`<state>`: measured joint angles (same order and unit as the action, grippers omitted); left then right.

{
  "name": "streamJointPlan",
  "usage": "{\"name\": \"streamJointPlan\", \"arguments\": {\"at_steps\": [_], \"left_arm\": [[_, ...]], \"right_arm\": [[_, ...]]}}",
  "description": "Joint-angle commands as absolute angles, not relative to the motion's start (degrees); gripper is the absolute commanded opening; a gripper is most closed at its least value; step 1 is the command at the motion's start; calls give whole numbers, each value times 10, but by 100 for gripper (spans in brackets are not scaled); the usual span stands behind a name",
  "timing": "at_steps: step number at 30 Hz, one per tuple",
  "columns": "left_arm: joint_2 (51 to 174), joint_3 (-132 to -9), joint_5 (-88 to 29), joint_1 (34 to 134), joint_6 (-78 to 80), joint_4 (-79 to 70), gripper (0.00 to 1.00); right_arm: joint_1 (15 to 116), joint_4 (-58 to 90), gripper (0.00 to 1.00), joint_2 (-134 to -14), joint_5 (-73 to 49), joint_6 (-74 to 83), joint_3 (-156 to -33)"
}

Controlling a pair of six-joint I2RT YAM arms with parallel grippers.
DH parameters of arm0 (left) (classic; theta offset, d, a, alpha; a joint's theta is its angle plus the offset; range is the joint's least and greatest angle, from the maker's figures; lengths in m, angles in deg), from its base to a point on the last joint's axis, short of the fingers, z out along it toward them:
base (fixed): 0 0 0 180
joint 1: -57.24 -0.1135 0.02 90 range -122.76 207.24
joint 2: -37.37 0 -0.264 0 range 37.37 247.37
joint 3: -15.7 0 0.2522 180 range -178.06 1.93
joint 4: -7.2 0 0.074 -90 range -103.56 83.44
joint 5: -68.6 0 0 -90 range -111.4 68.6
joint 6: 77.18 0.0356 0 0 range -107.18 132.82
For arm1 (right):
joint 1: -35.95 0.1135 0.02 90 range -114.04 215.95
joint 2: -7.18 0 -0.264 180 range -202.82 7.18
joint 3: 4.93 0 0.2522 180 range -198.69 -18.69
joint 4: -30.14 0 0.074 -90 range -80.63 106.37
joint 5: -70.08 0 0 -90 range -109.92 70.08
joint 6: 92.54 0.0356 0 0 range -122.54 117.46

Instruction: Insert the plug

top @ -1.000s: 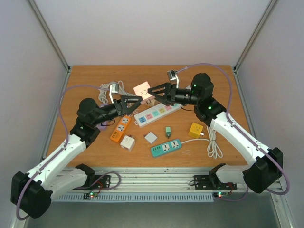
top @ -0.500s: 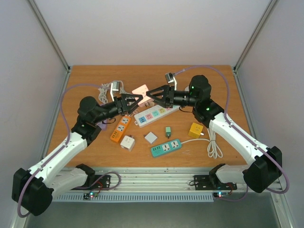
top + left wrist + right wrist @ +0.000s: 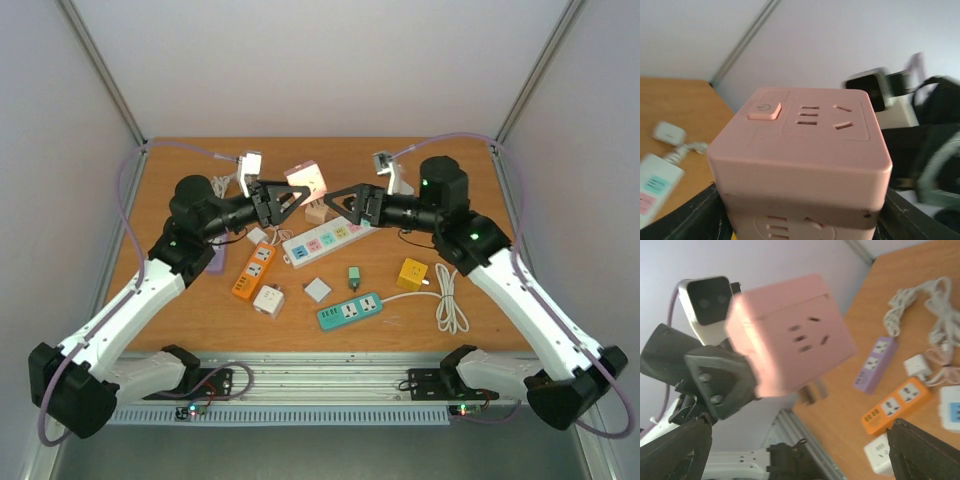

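The left gripper (image 3: 293,193) is clamped on the pink cube adapter (image 3: 308,180), with its 2 fingers (image 3: 687,217) pressing the lower sides. The cube hangs in the air, above and just behind the white power strip (image 3: 330,238). Its plug pins (image 3: 811,391) stick out from the lower face. The right gripper (image 3: 337,200) has its jaws wide apart and empty; it is near the cube but not touching it, also above the strip's far edge. I think the good way is to point the pins straight down at 1 free socket of the strip, match the slots, then push without tilt. The free gripper should hold the strip, because it may slide.
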<state>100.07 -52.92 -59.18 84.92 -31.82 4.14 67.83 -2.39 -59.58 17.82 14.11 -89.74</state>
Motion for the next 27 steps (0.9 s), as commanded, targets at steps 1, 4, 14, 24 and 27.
{"name": "streamJointPlan", "arguments": {"at_steps": [1, 4, 14, 24, 27], "left_arm": [[1038, -536, -548, 852, -52, 45, 22], [1068, -537, -498, 853, 72, 52, 20], [1078, -447, -551, 856, 289, 177, 18], [1080, -423, -552, 856, 380, 196, 18], [1076, -421, -548, 856, 392, 189, 18]], "right_arm": [[681, -211, 96, -551, 47, 1, -954], [681, -265, 96, -552, -8, -33, -981], [721, -381, 95, -661, -112, -87, -1088], [792, -399, 92, -791, -177, -28, -1173], [800, -396, 90, -816, -166, -26, -1185]]}}
